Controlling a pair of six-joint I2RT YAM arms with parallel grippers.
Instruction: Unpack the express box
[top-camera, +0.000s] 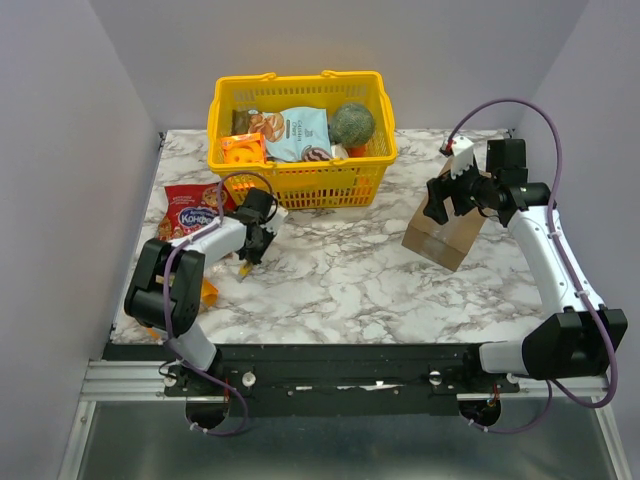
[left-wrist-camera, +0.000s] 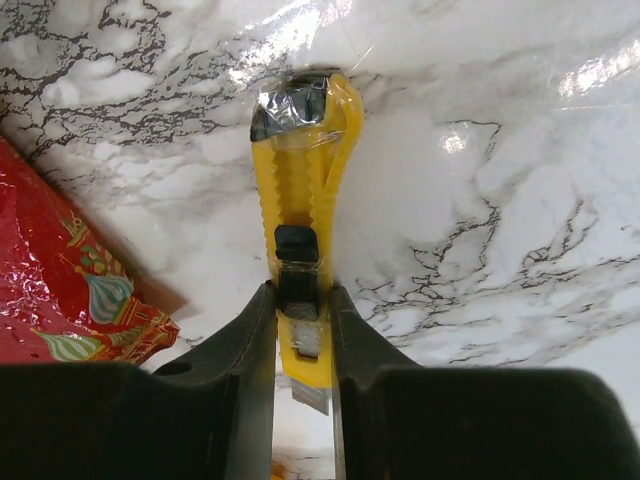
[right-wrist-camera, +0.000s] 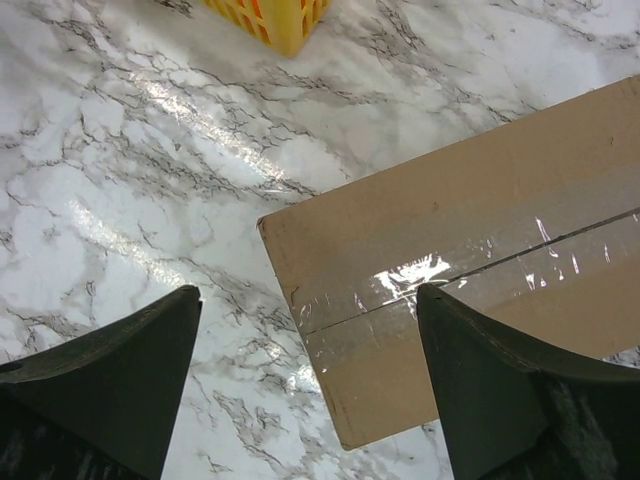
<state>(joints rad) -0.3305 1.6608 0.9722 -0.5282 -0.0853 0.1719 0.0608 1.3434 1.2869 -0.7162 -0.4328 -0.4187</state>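
Early going: the box (top-camera: 445, 238) sits on the right of the table (top-camera: 340, 270), its tape (right-wrist-camera: 400, 275) uncut. Left gripper (left-wrist-camera: 302, 295) jaws clamp the knife (left-wrist-camera: 305, 170). Right gripper (right-wrist-camera: 308, 290) hovers over the box, jaws spread wide, holding nothing. Cutting and emptying are yet to come.

Left gripper (left-wrist-camera: 302, 295) clamped narrow, right gripper (right-wrist-camera: 307, 295) spread wide

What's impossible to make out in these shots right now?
- Box contents: in the right wrist view the box is taped shut, and the right edge cuts it off.
- Orange item: top view, mostly covered by the left arm.
- Labels in the basket: top view, too small to read.
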